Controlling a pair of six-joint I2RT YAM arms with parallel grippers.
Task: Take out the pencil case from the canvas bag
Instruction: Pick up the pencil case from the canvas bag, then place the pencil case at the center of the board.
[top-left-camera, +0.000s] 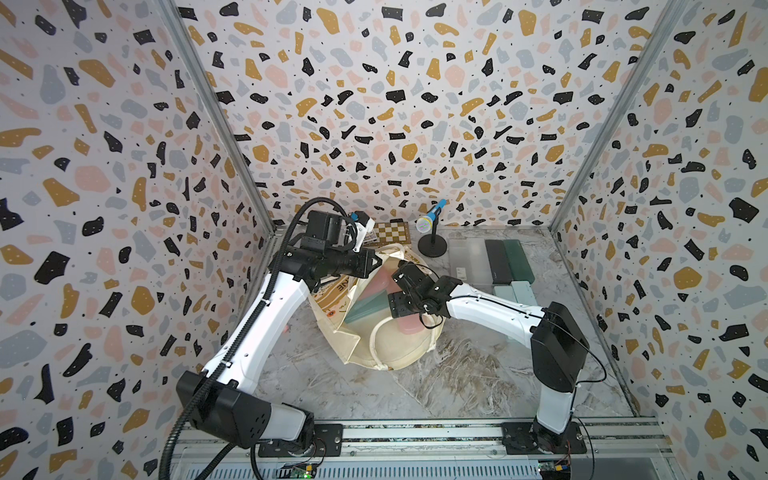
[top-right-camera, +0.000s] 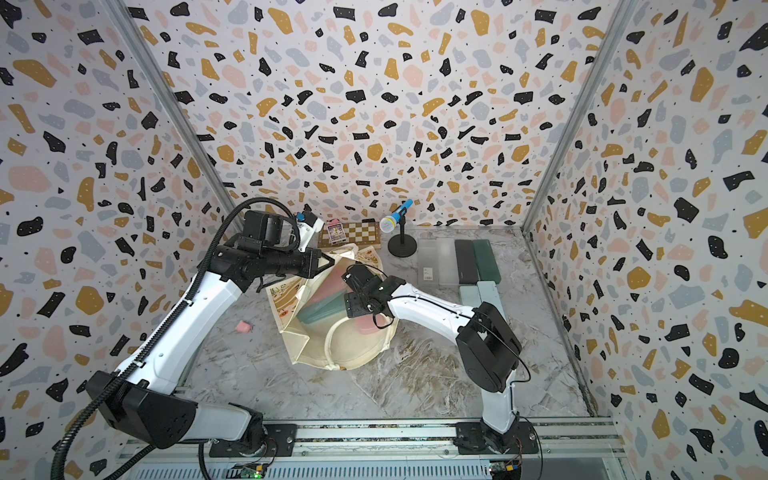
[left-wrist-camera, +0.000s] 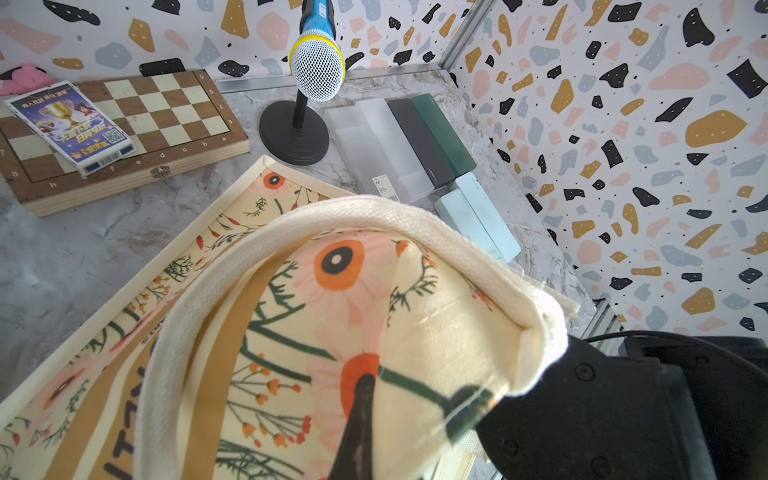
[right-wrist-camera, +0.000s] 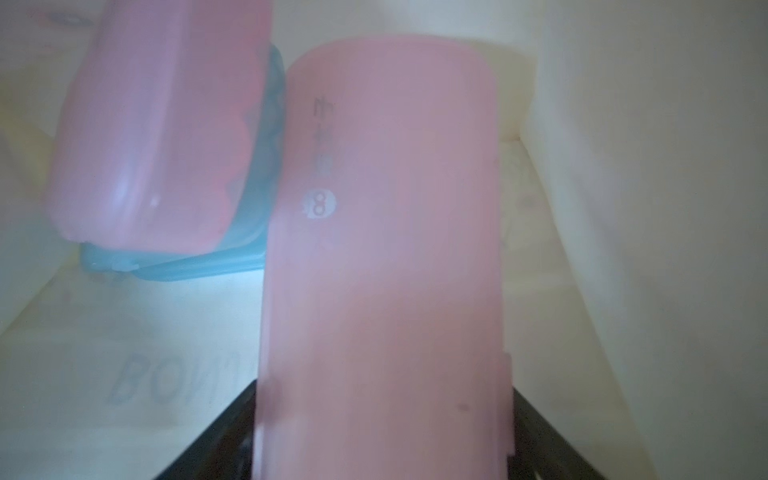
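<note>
The cream canvas bag (top-left-camera: 399, 353) (top-right-camera: 353, 349) lies on the marble table with its mouth held open. My left gripper (top-left-camera: 376, 262) (left-wrist-camera: 374, 386) is shut on the floral fabric (left-wrist-camera: 449, 332) at the bag's rim, beside a white handle (left-wrist-camera: 353, 216). My right gripper (top-left-camera: 395, 291) (right-wrist-camera: 384, 415) reaches inside the bag. A pink pencil case (right-wrist-camera: 386, 208) (top-left-camera: 411, 326) fills the gap between its two black fingers (right-wrist-camera: 536, 419), which press on the case's sides. Another pink case (right-wrist-camera: 158, 124) rests on a teal case (right-wrist-camera: 199, 266) deeper in the bag.
A toy microphone on a black stand (top-left-camera: 432, 220) and a chessboard (top-left-camera: 390, 232) with a card box (left-wrist-camera: 70, 124) stand behind the bag. Several clear, dark and pale cases (top-left-camera: 498, 262) lie in rows at the back right. A small pink scrap (top-right-camera: 243, 327) lies left of the bag.
</note>
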